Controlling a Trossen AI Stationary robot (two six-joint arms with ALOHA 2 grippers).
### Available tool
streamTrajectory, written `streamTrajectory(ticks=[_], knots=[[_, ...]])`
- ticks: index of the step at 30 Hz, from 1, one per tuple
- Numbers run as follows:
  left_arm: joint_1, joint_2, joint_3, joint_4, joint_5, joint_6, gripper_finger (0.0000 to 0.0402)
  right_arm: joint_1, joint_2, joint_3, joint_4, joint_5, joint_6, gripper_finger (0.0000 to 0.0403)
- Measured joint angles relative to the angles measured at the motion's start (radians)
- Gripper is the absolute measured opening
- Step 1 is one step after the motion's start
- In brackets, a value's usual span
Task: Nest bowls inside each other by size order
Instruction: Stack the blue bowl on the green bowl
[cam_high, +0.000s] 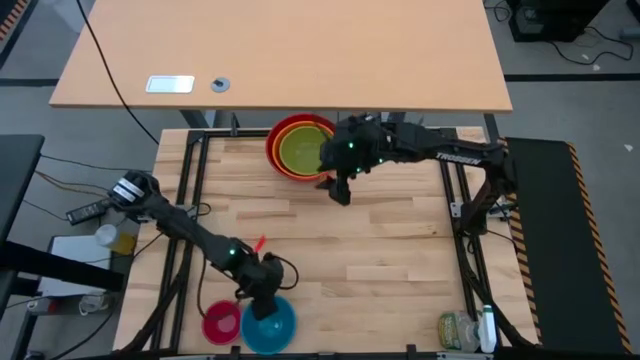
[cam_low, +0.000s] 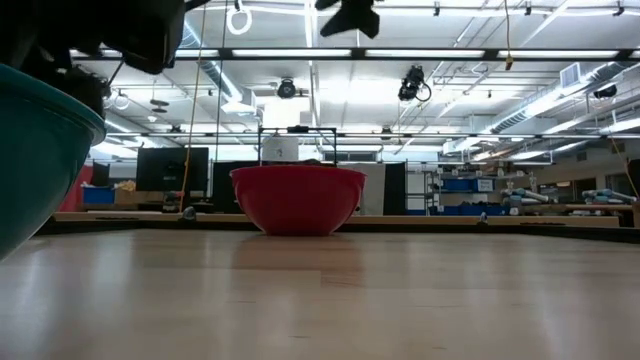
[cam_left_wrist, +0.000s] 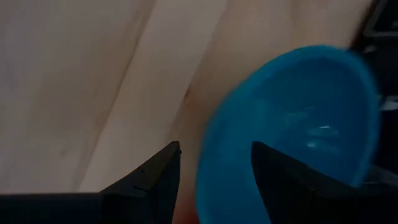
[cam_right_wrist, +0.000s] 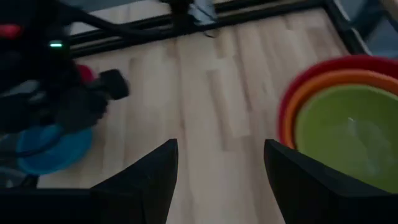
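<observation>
Three bowls nested at the far edge, blue and pink bowls left at the near edge.

High: left gripper (cam_high: 262, 296) sat at the blue bowl (cam_high: 270, 323), pink bowl (cam_high: 221, 322) just beside; right gripper (cam_high: 340, 189) hung beside the red bowl (cam_high: 273, 150), which held the orange bowl (cam_high: 287, 128) and lime green bowl (cam_high: 303, 150).
Low: red bowl mid-table, blue close left.
Left wrist: fingers part-open astride the blue rim, probably lining up a pinch; not closed.
Right wrist: fingers part-open, empty, parked clear of the stack.

Two dark jointed arms, green indicator lights, black wedge-shaped fingers (cam_right_wrist: 146, 180).
</observation>
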Motion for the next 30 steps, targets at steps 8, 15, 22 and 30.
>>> streamTrajectory(ticks=[8, 15, 22, 30], knots=[[-0.012, 0.096, -0.001, -0.016, -0.008, -0.048, 0.0195, 0.107, 0.001, 0.0, 0.108, 0.03, 0.047, 0.0242], [-0.011, 0.099, -0.001, -0.006, -0.031, -0.146, 0.0194, 0.233, 0.002, 0.0, 0.116, 0.079, 0.053, 0.0241], [-0.011, 0.099, -0.001, -0.006, -0.031, -0.163, 0.0194, 0.31, 0.002, 0.0, 0.194, 0.154, 0.054, 0.023], [-0.01, 0.099, -0.001, -0.006, -0.028, -0.175, 0.0194, 0.333, 0.002, 0.0, 0.223, 0.158, 0.07, 0.0228]])
